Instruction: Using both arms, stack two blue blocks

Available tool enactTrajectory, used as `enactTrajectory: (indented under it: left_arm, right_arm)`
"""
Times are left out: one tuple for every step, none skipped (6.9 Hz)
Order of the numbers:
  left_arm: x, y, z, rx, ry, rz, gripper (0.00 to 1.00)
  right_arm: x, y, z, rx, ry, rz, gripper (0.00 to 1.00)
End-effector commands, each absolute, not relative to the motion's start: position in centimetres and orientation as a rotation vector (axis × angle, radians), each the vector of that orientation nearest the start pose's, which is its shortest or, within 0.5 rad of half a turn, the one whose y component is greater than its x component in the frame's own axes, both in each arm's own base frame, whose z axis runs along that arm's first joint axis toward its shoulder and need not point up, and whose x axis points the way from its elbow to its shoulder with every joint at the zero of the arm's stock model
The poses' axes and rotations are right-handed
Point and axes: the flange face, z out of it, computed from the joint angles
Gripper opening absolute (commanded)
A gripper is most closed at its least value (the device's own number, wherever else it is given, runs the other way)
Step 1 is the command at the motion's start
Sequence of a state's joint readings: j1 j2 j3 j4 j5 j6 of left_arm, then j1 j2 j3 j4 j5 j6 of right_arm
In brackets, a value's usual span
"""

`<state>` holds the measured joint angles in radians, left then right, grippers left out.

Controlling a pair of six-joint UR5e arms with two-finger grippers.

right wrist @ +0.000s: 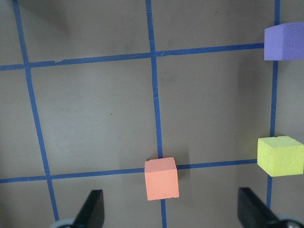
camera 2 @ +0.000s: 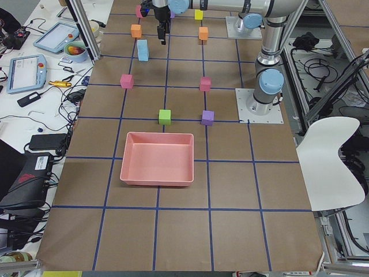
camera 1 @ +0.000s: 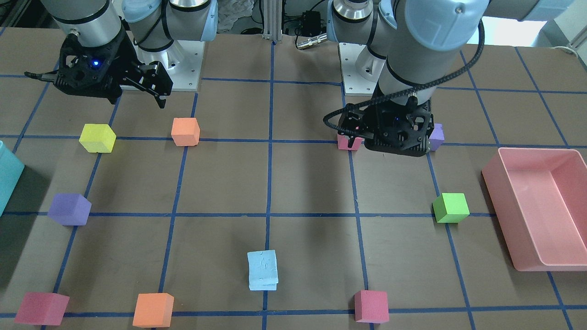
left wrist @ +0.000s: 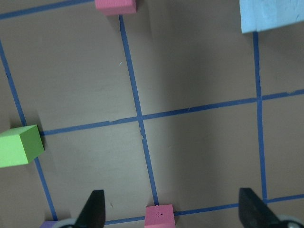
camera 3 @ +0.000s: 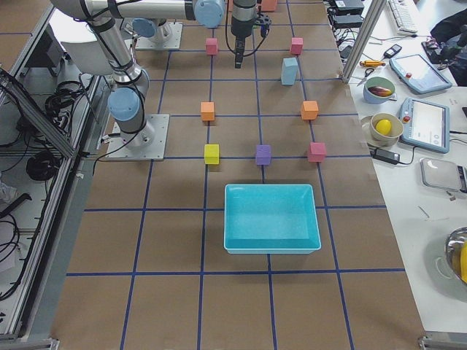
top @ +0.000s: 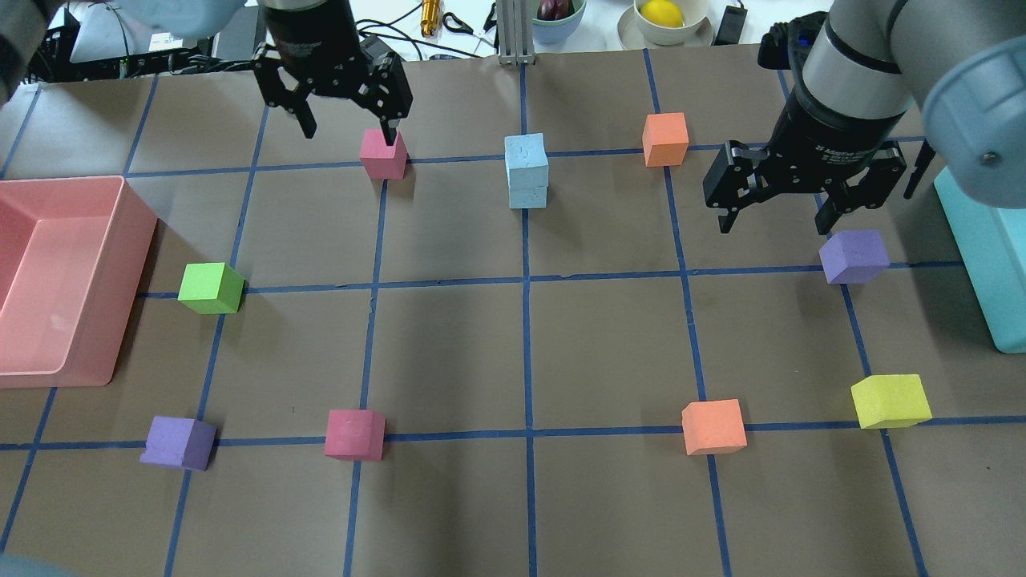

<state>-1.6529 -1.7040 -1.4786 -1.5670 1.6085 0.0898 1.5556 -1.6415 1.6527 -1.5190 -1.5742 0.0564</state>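
Note:
The two blue blocks (top: 527,172) stand stacked one on the other, on a blue grid line at the far middle of the table. The stack also shows in the front-facing view (camera 1: 263,270), and its edge shows in the left wrist view (left wrist: 270,14). My left gripper (top: 350,130) is open and empty, raised over the table's left half, left of the stack and apart from it. My right gripper (top: 773,226) is open and empty, raised to the right of the stack. Both wrist views show spread fingers (left wrist: 95,209) (right wrist: 92,209) with nothing between them.
A pink bin (top: 136,216) stands at the left edge and a teal bin (top: 982,264) at the right. Loose cubes lie around: pink (top: 383,154), green (top: 210,288), purple (top: 854,256), orange (top: 665,139), yellow (top: 890,401) and others along the near row.

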Motion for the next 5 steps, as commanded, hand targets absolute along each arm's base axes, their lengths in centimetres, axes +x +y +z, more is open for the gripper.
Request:
enactTrajectory:
  left_arm:
    - [-13.8,-50.8,47.4,0.286,3.086,-0.038,1.0]
    - [-13.8,-50.7,47.6,0.288,3.099,-0.054,1.0]
    - [-13.3,-51.2,48.5,0.263,3.099,-0.106,1.0]
    - [-13.5,-51.2,48.8,0.263,3.097,-0.13,1.0]
    - [-13.3,-51.4,49.1,0.258,3.087,-0.167,1.0]
  right_arm:
    - [12.6,-45.7,47.6,0.111,3.144,0.101,1.0]
    - [12.6,-45.8,47.5,0.111,3.145,0.104,1.0]
    - [12.6,-45.8,47.7,0.111,3.146,0.096,1.0]
    - [12.6,-45.8,47.7,0.108,3.146,0.094,1.0]
    - [12.6,-45.8,47.7,0.108,3.146,0.096,1.0]
